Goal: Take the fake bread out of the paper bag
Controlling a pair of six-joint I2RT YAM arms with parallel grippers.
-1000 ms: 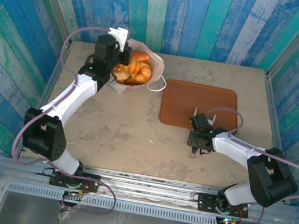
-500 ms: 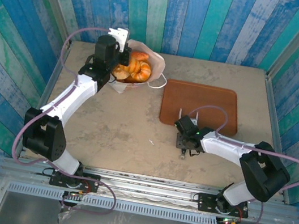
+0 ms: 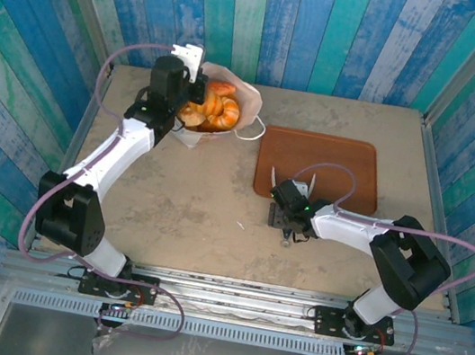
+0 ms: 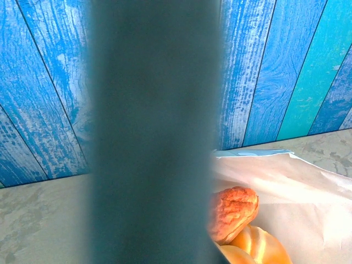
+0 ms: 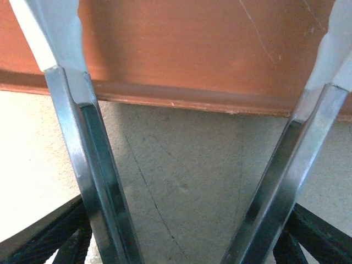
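Right jaws spread wide, empty, low over near-left edge of flat brown tray (image 3: 345,159). Far-left corner: white paper bag (image 3: 251,105) holding glossy golden plastic bread (image 3: 217,110); left jaws closed at its rim.

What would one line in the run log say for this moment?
left tool: shut, at paper bag rim | right tool: open, empty, over tray near edge | fake bread: in bag
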